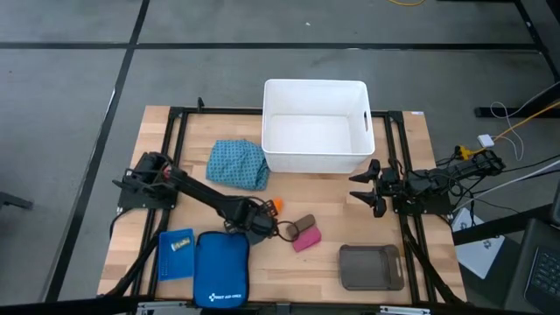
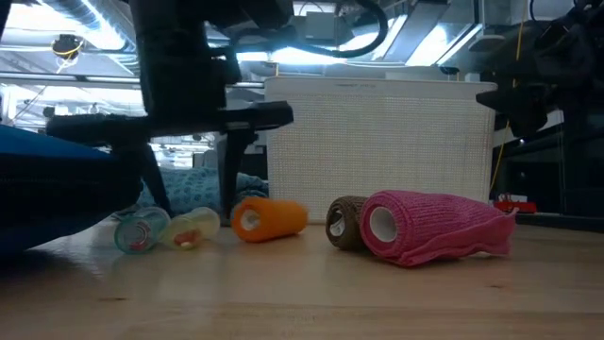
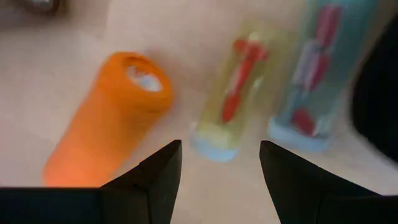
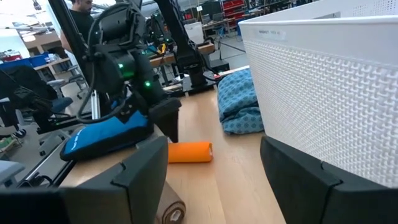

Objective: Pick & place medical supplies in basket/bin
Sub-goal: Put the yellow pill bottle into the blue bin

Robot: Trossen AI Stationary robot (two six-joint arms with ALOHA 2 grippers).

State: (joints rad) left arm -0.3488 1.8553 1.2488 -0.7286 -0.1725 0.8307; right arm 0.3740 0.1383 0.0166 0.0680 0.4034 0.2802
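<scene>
Place: robotics lab or workshop.
Evidence: benches (image 4: pixel 37 62) and red parts bins (image 4: pixel 233 7) beyond the right gripper; ceiling strip lights (image 2: pixel 444 38).

The tub (image 1: pixel 315 125) is white. The cloth bundle (image 1: pixel 238 164) is teal with dots. The roll (image 2: pixel 268 218) is orange; another roll (image 2: pixel 427 226) is pink.

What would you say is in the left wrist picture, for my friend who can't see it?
The left hand is open just above the wooden table, its two dark fingers aimed at a small yellowish vial with red inside. An orange roll lies on one side of the vial and a bluish vial on the other.
</scene>
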